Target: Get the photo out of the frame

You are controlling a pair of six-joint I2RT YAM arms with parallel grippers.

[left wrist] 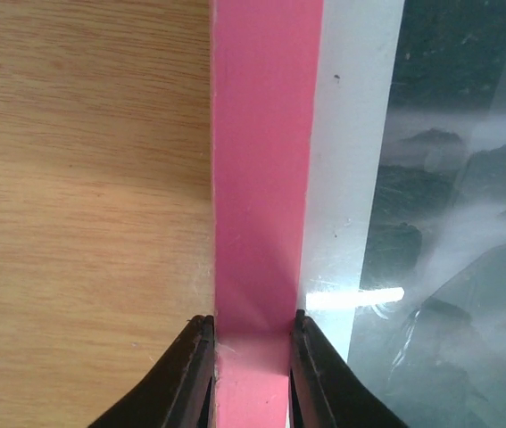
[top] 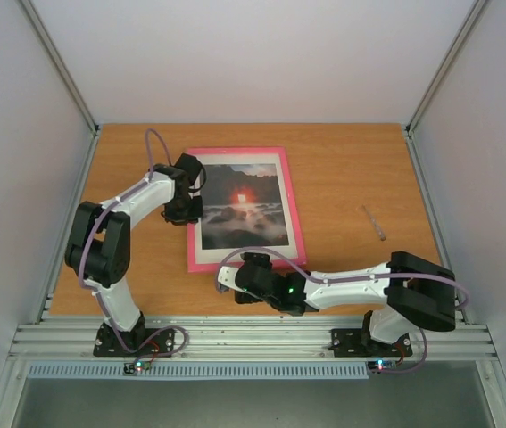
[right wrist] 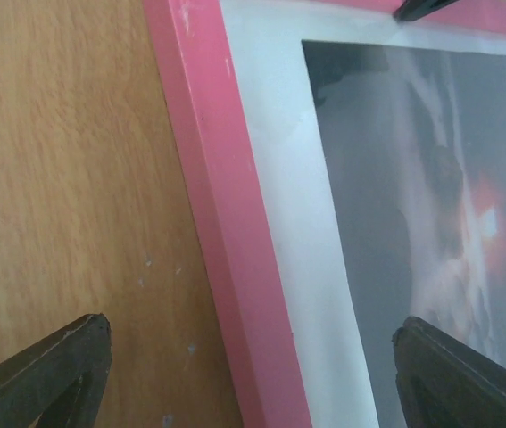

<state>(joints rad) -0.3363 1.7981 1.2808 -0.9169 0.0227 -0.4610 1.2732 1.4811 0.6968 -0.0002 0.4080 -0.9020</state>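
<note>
- Pink and thin, the frame lies flat mid-counter in the top view, with the photo inside it. The left hand is at its left edge, and the right hand is near the middle of its bottom edge.
- Left wrist view: the left hand is clamped on the frame's pink rail at bottom centre, a finger on each side.
- Right wrist view: the right hand's fingers stand wide apart in the bottom corners, with the rail running between them.
</note>
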